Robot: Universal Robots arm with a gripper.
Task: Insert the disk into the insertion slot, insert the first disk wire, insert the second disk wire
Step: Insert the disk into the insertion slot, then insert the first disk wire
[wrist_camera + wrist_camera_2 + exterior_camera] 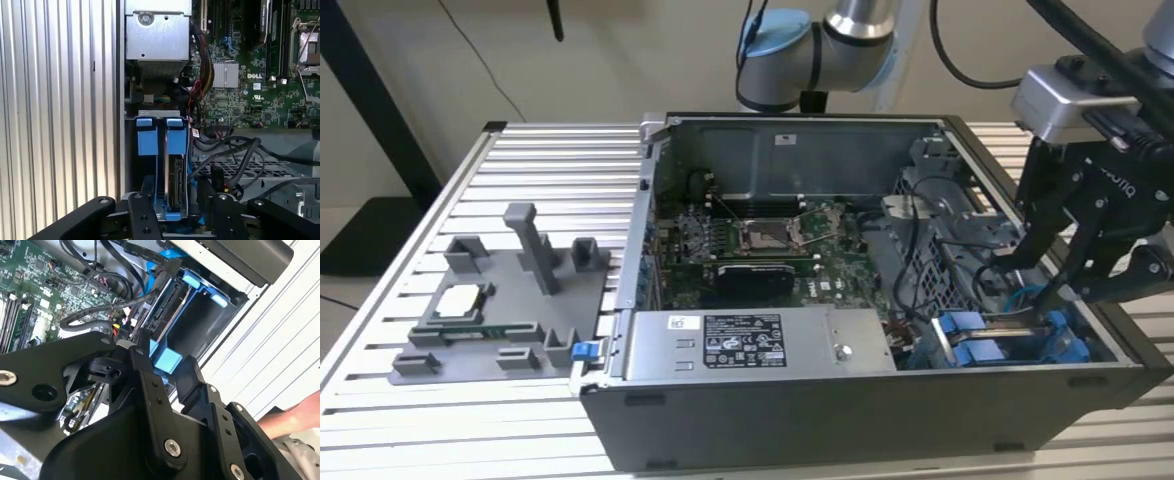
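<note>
My gripper (181,176) is lowered into the corner of the open computer case (854,410) on the exterior view's right. Its two black fingers (145,210) stand apart from each other, one on each side of the disk (176,186). I cannot tell if the pads touch the carrier, but I see some free space next to the disk, so the jaws are spread and do not clamp.

The disk is standing on its edge inside the insertion slot (210,320) of the grey drive cage. In the first wrist view, its dark connector side is turned towards the camera. At the other end, two blue tabs (145,136) sit side by side at the rim of the cage. In the second wrist view, my gripper (165,356) is around one blue tab of the carrier.

Black cables (235,150) lie just beside the cage, near the disk. I cannot tell if any of them is plugged into it.

Further out is the green motherboard (761,240). The grey power-supply box (747,345) sits against the case wall near the cage. The case rests on a slatted metal table (534,140). On this table, towards the exterior view's left, a grey fixture (494,300) carries some small parts. A person's hand (300,415) is at the edge of the second wrist view, on the table side.
</note>
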